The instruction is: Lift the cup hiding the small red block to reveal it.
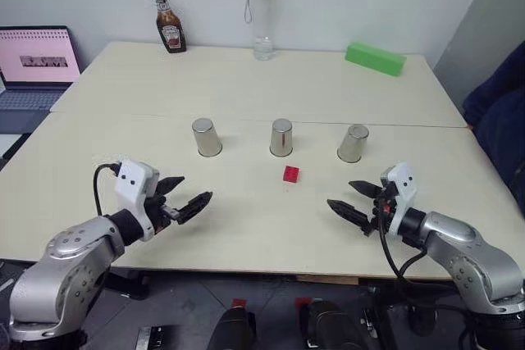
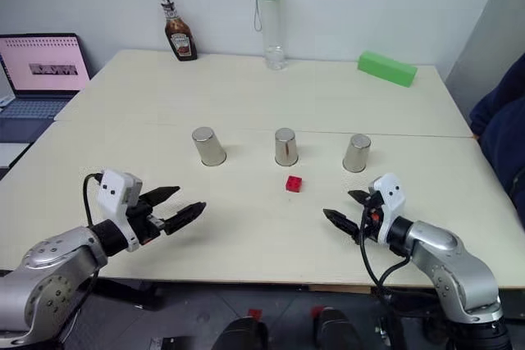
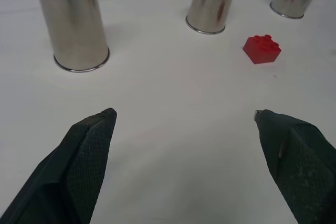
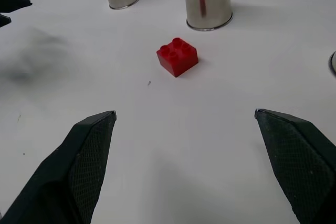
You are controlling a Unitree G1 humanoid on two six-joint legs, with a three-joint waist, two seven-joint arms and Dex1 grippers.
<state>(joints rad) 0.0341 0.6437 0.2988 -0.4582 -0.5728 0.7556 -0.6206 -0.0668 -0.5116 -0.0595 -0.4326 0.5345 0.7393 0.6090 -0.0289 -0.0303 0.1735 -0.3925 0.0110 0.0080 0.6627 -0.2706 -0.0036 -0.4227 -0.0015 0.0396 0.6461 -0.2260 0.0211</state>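
Small red block (image 1: 291, 174) uncovered near middle cup (image 1: 281, 137), between left tool (image 1: 183, 197) and right tool (image 1: 356, 202), both spread wide, empty

Three metal cups stand in a row across the table (image 1: 246, 227): the left cup (image 1: 206, 137), the middle cup (image 1: 281, 137) and the right cup (image 1: 353, 143). There are wide gaps between them. The small red block (image 1: 291, 174) sits just in front of the middle cup. The table in front of it is bare.

head eyes look down over the table (image 1: 246, 235); wrist cameras skim it, sharing the small red block (image 3: 262, 49).
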